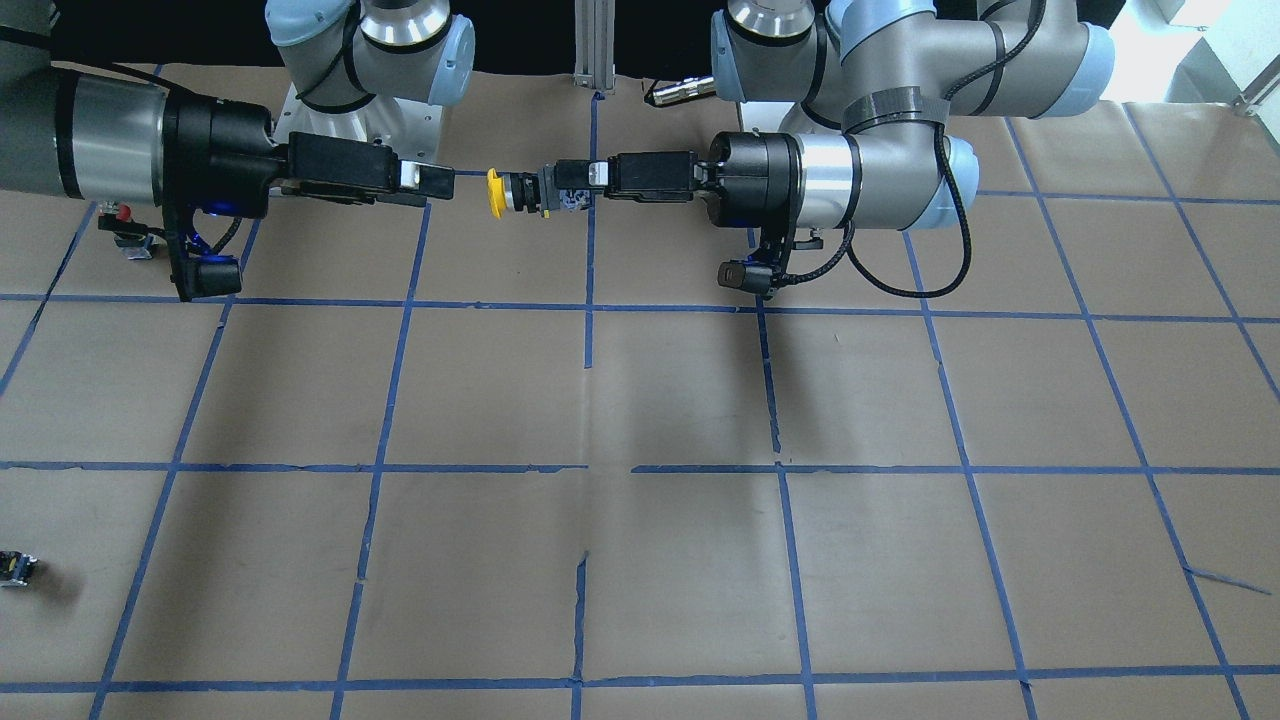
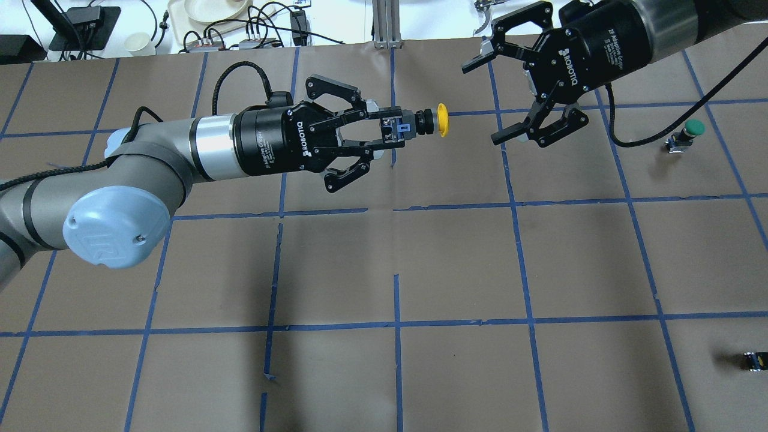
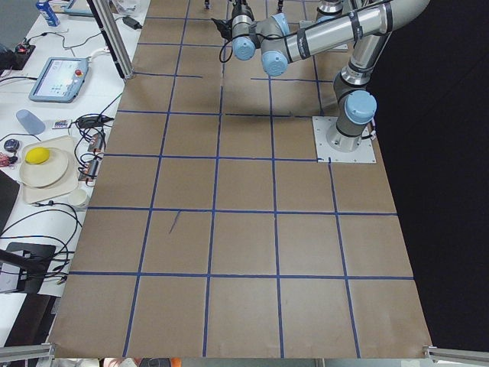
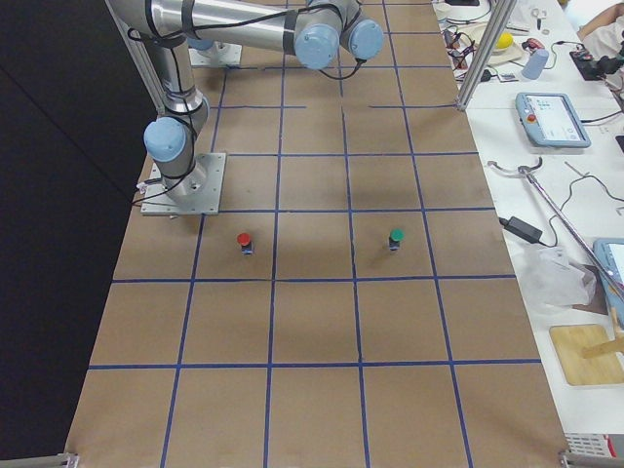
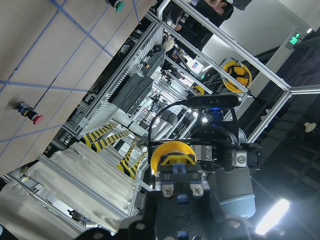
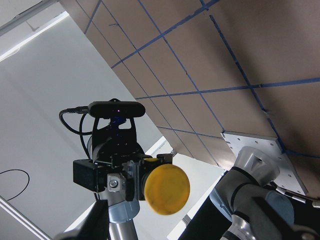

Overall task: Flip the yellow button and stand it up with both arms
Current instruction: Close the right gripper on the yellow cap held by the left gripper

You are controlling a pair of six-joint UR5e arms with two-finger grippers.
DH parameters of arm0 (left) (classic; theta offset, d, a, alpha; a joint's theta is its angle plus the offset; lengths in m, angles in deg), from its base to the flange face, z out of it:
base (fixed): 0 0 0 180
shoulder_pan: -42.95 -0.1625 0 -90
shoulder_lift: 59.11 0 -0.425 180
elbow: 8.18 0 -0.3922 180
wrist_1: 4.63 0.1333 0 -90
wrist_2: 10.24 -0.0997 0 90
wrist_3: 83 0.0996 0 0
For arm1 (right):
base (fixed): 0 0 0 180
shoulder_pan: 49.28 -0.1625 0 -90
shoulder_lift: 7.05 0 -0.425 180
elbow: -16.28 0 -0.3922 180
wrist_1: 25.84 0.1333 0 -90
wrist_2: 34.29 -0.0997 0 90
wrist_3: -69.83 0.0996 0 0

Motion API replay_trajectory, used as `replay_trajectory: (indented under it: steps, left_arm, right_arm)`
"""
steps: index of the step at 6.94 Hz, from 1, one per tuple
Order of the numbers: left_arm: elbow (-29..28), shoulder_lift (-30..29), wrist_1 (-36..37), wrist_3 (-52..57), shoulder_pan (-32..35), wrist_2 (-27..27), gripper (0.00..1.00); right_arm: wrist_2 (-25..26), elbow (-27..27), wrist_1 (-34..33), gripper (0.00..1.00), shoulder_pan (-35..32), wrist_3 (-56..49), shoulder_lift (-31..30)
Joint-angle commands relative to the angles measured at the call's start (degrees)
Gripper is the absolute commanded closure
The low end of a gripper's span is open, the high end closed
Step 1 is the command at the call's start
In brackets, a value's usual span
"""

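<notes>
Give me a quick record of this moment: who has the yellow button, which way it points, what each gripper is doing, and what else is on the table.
yellow button: held in the air, horizontal, cap toward the right gripper
left gripper: fingers shut on the button's body
right gripper: open, facing the cap, a gap between
on the table: green button, red button, small dark component

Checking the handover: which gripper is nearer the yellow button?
Left. The left gripper is shut on the body of the yellow button; the right gripper is open, apart from it, facing its cap.
</notes>
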Motion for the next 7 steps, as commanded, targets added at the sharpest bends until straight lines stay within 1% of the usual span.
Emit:
replay_trajectory:
  steps: [1, 3, 4, 5, 6, 7]
  left_arm:
    - [1.3, 0.3, 0.1, 0.3, 0.8, 3.7, 1.0]
    - [1.4, -0.2, 0.1, 0.3, 1.1, 3.7, 1.0]
    - [1.3, -0.7, 0.1, 0.4, 1.2, 3.7, 1.0]
    - [1.4, -0.9, 0.1, 0.4, 1.2, 3.7, 1.0]
    - [1.4, -1.2, 0.1, 0.4, 1.2, 3.7, 1.0]
    - [1.4, -1.3, 0.1, 0.3, 1.2, 3.7, 1.0]
  right_arm:
    - [-2.0, -0.7, 0.1, 0.01, -0.3, 0.2, 1.3]
    - [-2.6, -1.1, 0.2, 0.01, -1.0, -0.4, 3.7]
    - [-5.4, -1.1, 0.2, 0.01, -2.2, 0.0, 3.5]
    - [-6.5, -1.1, 0.6, 0.01, -3.9, -0.1, 3.4]
    - [-6.5, -1.2, 1.6, 0.02, -4.6, -0.4, 3.0]
    - [-6.4, -1.2, 1.7, 0.13, -4.6, -0.5, 3.0]
